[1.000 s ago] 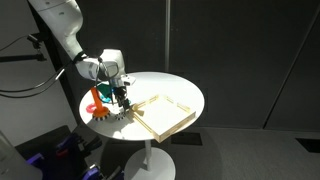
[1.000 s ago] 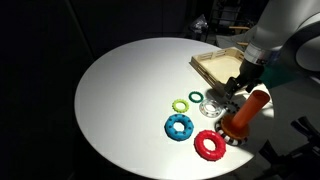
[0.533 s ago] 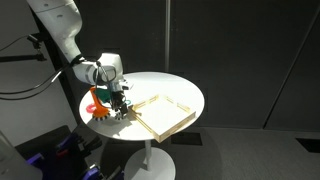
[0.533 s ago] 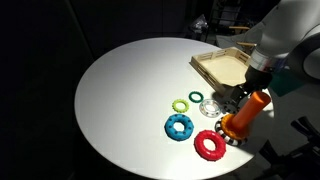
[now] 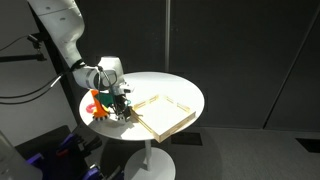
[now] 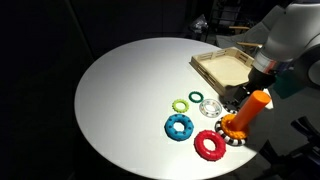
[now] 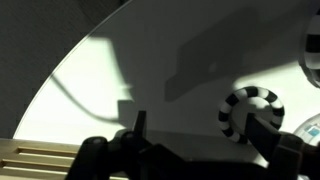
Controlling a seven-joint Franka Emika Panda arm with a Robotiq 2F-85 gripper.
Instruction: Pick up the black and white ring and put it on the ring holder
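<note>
The black and white ring [image 6: 209, 107] lies flat on the white table between a green ring [image 6: 181, 104] and the ring holder. The holder is an orange peg [image 6: 251, 108] on a round patterned base [image 6: 233, 137]; it also shows in an exterior view [image 5: 97, 104]. My gripper [image 6: 238, 95] hangs low just beside the ring and the peg, also seen in an exterior view [image 5: 119, 101]. In the wrist view the gripper [image 7: 200, 132] is open. Its right finger overlaps the edge of the striped ring [image 7: 250, 104], and nothing is held.
A blue ring [image 6: 179, 127] and a red ring [image 6: 210, 146] lie near the table's front edge. A shallow wooden tray [image 6: 206, 68] sits behind the gripper and shows in an exterior view [image 5: 172, 121] and the wrist view [image 7: 40, 156]. The table edge is close to the right of the holder.
The gripper has shifted a little toward the peg side and lower over the table. The black and white ring and the other rings have not moved.
</note>
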